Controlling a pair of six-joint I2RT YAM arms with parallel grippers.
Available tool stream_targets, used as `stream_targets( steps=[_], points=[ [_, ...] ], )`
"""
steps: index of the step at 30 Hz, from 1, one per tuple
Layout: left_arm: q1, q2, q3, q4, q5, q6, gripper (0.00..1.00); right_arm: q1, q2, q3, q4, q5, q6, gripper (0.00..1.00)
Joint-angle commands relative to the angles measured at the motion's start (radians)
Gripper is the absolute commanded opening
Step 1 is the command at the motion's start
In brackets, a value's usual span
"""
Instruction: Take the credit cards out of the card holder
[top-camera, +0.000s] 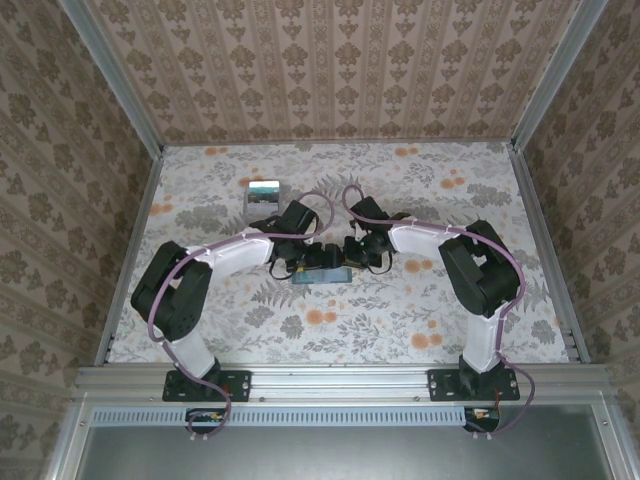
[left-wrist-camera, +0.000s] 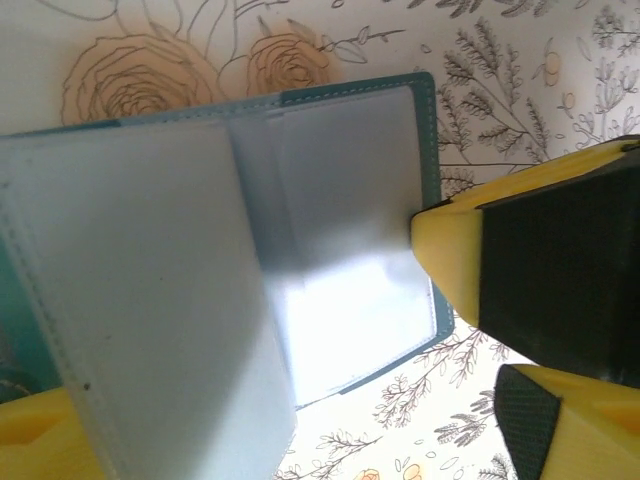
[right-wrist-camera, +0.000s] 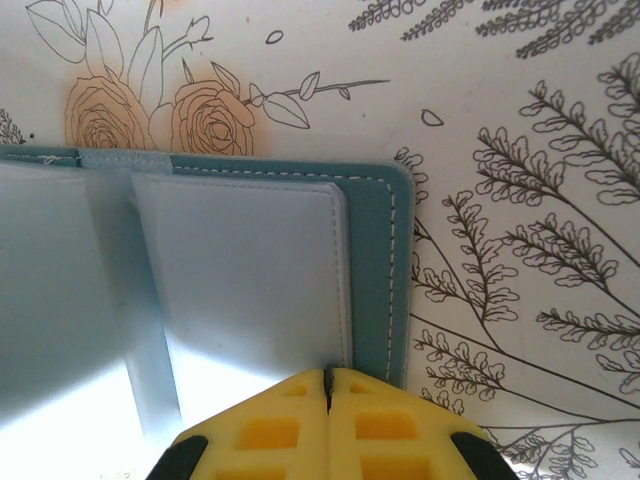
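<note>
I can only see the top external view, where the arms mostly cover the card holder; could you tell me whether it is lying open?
Observer: Yes, the card holder lies open on the table, clear sleeves facing up.
Operator: Thank you. Is anything gripping it?
Observer: The right gripper is shut, tips at the edge of one panel; I cannot confirm a pinch.
Operator: And the other one?
Observer: The left gripper is open, a lifted sleeve showing between its fingers.
</note>
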Motion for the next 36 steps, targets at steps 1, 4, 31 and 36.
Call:
stream_targets(
  steps=[1,4,31,36],
  points=[
    [-0.01,-0.023,0.036,0.021,0.058,0.029,0.87,0.013,0.044,0.001,-0.037,0.002,0.009,0.0],
    [-0.009,-0.028,0.029,0.046,0.089,0.031,0.85,0.013,0.042,0.003,-0.04,0.003,0.009,0.0],
    [0.052,-0.052,-0.02,0.16,0.213,0.007,0.65,-0.005,0.012,0.014,-0.027,0.007,0.02,0.0],
    [0.102,-0.126,-0.073,0.079,0.146,0.039,0.65,-0.005,-0.033,0.026,-0.044,0.053,0.009,0.0]
  ],
)
